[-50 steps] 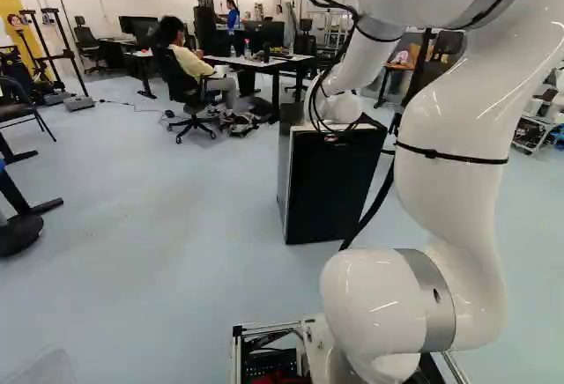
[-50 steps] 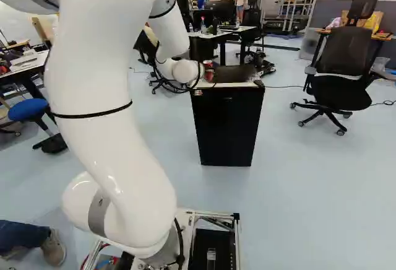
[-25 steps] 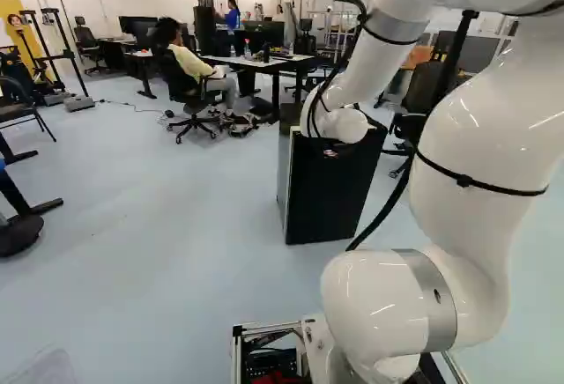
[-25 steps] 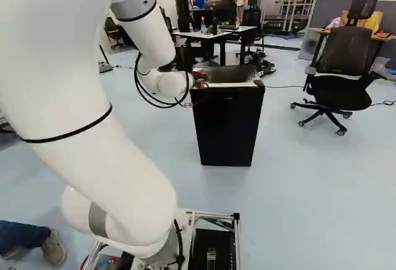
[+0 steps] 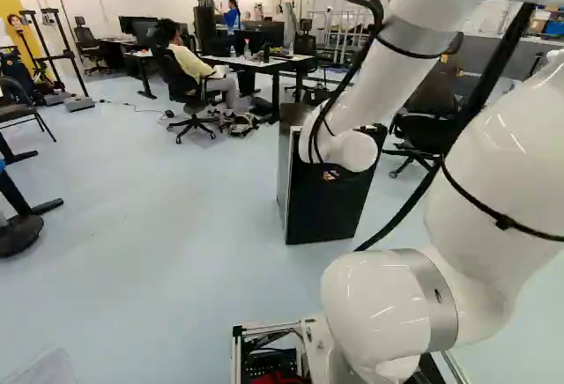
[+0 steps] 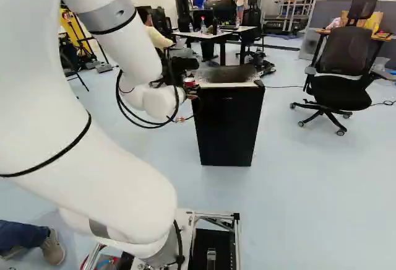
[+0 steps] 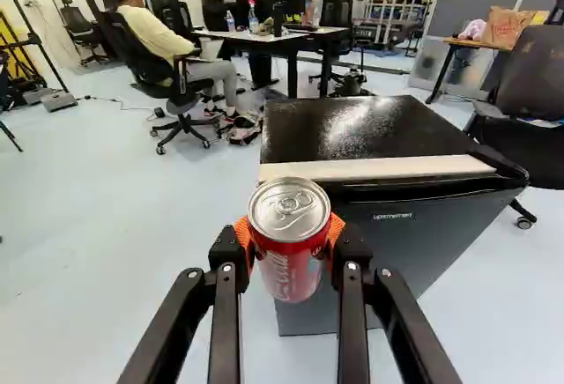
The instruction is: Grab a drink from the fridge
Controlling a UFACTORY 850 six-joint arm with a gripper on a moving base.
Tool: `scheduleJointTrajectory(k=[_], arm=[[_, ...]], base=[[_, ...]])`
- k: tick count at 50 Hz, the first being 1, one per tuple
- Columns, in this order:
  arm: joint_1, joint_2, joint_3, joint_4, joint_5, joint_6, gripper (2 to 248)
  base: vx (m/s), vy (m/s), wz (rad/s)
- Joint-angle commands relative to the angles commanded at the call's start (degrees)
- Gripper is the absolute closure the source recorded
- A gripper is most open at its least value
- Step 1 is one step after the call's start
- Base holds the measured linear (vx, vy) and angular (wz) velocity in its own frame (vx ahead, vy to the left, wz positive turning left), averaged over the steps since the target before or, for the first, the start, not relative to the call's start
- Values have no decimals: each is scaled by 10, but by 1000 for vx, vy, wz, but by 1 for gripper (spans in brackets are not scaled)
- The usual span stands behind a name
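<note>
Pinching red soda can [image 7: 289, 217] between both fingers [image 7: 351, 256], lid facing camera, near closed black fridge [image 6: 228, 127].

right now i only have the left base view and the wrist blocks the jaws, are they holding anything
Observer: Yes, the wrist view shows a red metal drink can between the jaws, with orange pads against both sides.
Operator: which end is up
Observer: The silver lid with its pull tab.
Operator: what's along the fridge's top front edge
Observer: A pale strip on the black, box-shaped fridge.
</note>
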Motion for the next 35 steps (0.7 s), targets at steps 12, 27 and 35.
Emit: scheduleJointTrajectory(k=[12, 27, 35], arm=[[9, 34, 46, -1, 13, 0, 150], [17, 65, 91, -2, 24, 0, 150], [20, 78, 108, -2, 29, 0, 150]], base=[[0, 0, 0], [0, 0, 0], [0, 0, 0]])
